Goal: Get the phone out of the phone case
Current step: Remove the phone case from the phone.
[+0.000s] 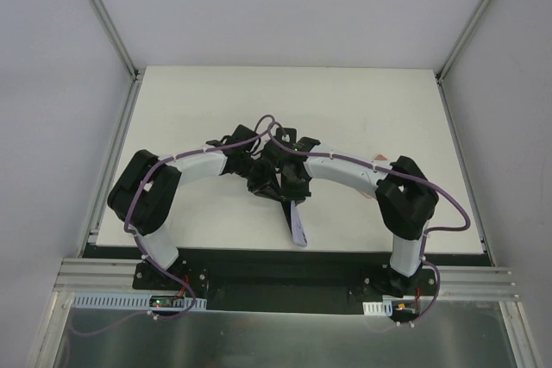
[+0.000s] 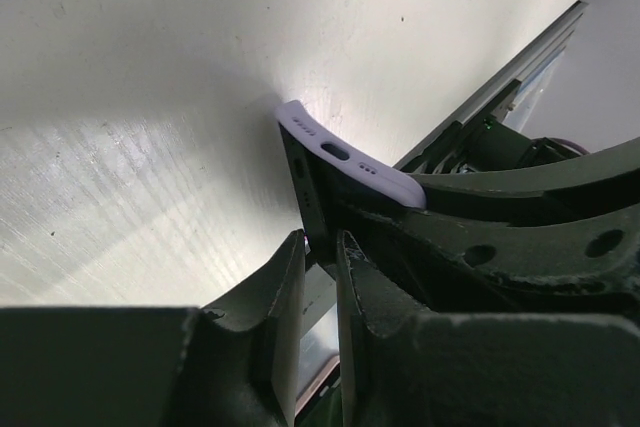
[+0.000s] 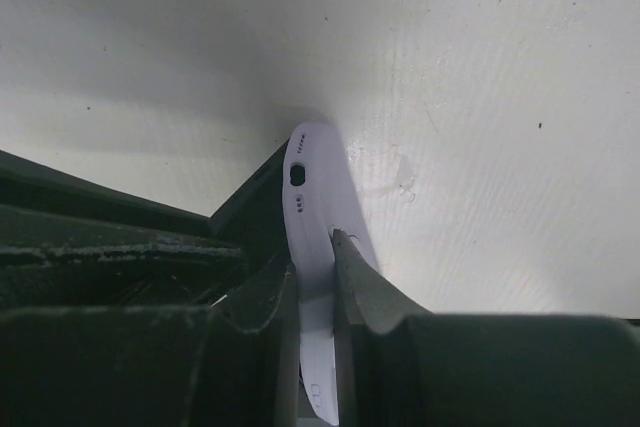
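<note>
Two opposed holds — our right gripper (image 3: 315, 257) clamps the lilac phone case (image 3: 305, 162), raised on edge; our left gripper (image 2: 320, 242) clamps the dark phone (image 2: 303, 182) against it, so, we judge, pulling apart peels them.

Left gripper (image 1: 259, 180) and right gripper (image 1: 293, 183) meet mid-counter (image 1: 172, 109), left beside right. Phone case (image 1: 297, 226) is between the right gripper's fingers, on edge, its free end toward the counter's near edge. Phone (image 2: 303, 192) lies against the case's left side, in the left gripper.
</note>
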Robot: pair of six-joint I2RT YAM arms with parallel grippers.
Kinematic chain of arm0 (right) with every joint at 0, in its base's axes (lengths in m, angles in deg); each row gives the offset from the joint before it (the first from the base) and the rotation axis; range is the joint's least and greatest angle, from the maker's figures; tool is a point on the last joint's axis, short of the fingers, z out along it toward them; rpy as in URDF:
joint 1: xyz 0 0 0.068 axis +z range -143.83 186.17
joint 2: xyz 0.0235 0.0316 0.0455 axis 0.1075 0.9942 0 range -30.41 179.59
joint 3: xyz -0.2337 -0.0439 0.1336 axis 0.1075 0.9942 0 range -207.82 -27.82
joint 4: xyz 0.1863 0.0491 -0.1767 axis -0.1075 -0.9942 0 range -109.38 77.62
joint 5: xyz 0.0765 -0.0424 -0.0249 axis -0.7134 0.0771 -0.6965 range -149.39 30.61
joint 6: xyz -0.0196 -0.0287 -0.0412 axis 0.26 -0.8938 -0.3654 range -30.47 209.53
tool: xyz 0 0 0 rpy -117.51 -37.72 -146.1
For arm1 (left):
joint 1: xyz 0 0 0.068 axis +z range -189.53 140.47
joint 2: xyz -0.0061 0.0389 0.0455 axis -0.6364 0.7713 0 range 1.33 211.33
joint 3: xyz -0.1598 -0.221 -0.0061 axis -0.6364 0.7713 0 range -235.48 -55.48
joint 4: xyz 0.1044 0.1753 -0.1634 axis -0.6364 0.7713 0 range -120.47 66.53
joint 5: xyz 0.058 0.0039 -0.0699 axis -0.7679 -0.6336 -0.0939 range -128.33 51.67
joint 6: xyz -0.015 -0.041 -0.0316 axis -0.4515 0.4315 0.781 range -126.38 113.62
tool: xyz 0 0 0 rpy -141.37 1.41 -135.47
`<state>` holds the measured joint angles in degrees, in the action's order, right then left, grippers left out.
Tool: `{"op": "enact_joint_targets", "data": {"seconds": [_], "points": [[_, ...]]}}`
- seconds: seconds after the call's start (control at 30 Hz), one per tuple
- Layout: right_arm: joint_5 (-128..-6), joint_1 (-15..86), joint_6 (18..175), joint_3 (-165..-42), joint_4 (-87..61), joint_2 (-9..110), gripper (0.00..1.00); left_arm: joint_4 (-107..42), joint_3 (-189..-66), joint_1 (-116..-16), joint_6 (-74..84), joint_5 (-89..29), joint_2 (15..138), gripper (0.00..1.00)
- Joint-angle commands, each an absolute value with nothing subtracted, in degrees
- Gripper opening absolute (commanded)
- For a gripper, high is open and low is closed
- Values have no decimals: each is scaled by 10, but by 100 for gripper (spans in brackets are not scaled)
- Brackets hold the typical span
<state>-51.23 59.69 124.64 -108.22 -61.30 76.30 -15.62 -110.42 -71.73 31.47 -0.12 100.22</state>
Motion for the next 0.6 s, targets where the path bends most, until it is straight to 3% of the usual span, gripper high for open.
{"op": "enact_joint_targets", "data": {"seconds": [0.0, 0.33, 0.57], "points": [[-357, 561, 1240, -1112, -666, 663, 2, 72, -1050, -731, 208, -124, 1043, 0], [-357, 560, 1252, -1117, -647, 676, 1, 42, -1079, -731, 229, 52, 1057, 0], [-361, 561, 1259, -1127, -632, 674, 1, 54, -1073, -738, 216, 32, 1085, 1]]}}
